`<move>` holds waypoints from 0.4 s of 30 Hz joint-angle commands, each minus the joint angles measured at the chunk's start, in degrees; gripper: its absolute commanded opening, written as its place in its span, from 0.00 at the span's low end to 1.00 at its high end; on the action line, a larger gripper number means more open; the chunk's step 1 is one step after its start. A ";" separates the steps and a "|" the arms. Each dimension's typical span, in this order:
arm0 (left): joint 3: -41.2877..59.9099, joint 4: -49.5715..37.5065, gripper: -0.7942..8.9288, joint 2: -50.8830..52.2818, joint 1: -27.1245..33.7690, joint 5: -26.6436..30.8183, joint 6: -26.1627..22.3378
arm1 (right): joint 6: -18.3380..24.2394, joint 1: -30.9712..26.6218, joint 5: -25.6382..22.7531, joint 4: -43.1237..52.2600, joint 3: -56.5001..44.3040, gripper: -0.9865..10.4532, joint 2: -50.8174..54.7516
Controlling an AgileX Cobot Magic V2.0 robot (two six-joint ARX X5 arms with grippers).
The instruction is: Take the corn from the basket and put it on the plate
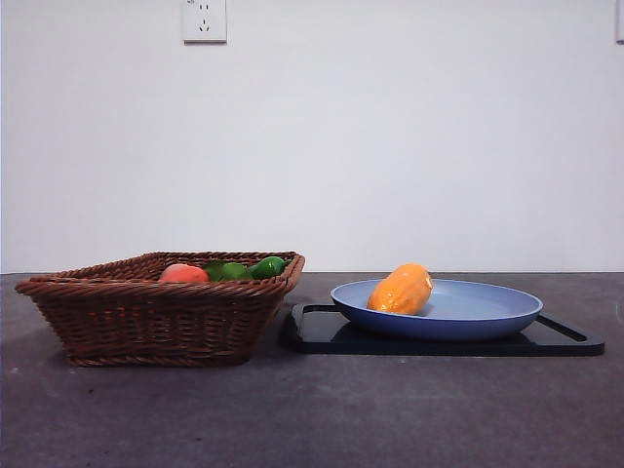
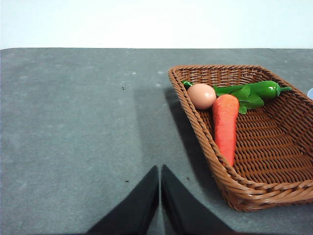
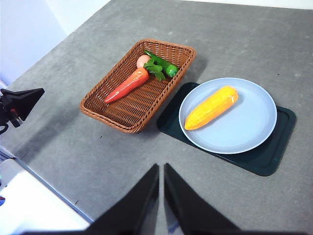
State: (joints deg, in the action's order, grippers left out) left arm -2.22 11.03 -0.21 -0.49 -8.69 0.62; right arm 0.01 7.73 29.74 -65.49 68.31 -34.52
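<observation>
My right claw (image 3: 161,182) hangs high with jaws together, the left claw (image 2: 160,188) likewise, beside the basket (image 3: 115,117). The corn (image 3: 211,107) lies across the plate (image 3: 254,132); a nudge could roll it toward the rim.

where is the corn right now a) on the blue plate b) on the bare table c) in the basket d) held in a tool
a: the corn lies on the blue plate, apart from the basket, with neither tool touching it.
</observation>
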 commanded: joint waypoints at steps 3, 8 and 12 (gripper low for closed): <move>1.11 1.11 0.09 0.02 0.15 0.15 0.15 | 0.50 0.13 -0.02 0.52 0.92 0.09 -0.17; 1.11 1.11 0.09 0.02 0.15 0.15 0.15 | 3.41 -0.04 -0.35 0.92 0.90 0.09 -0.17; 1.11 1.11 0.09 0.02 0.15 0.15 0.15 | 7.17 -2.40 -1.70 9.22 -0.94 0.09 1.62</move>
State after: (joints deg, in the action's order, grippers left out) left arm -2.22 11.03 -0.21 -0.49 -8.69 0.62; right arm 4.38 5.65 28.25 -58.67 67.20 -33.36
